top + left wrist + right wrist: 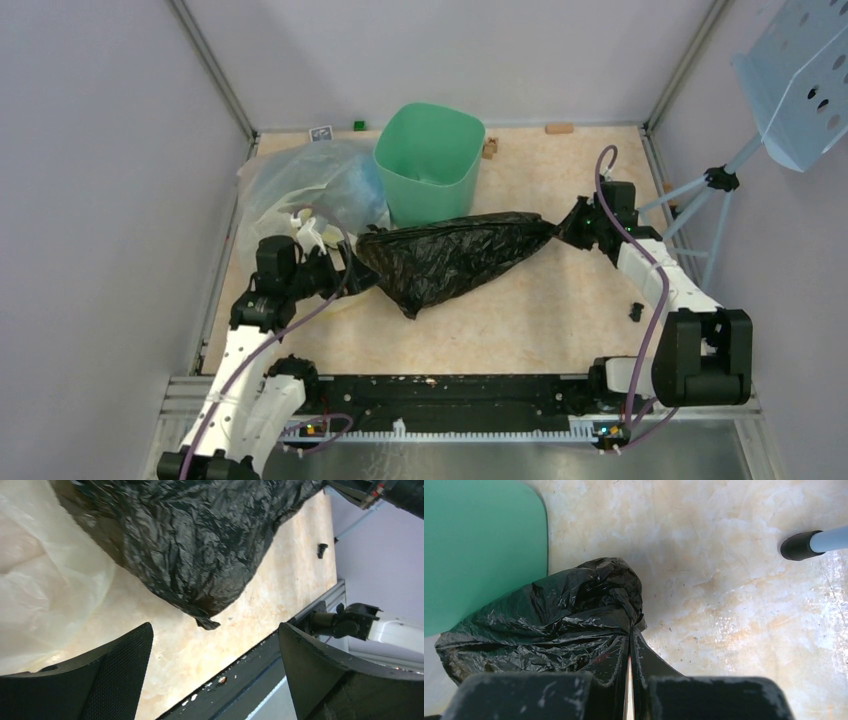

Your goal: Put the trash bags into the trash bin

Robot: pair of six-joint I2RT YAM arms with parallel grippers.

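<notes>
A crinkly black trash bag [450, 260] lies stretched across the table just in front of the mint-green trash bin [430, 160]. My right gripper [565, 228] is shut on the bag's gathered right end. In the right wrist view its jaws [630, 632] pinch the plastic [559, 620], with the bin's wall [479, 550] to the left. My left gripper [350, 275] sits at the bag's left end, open. In the left wrist view its fingers [215, 630] stand wide apart with only table between them, and the bag's bulk [200, 540] lies just beyond the tips.
A large clear bag [300, 185] lies left of the bin, behind my left arm. A blue tripod [720, 180] carrying a perforated panel [800, 80] stands at the right; its foot [799, 546] rests on the table. A small black piece [636, 311] lies near the right arm.
</notes>
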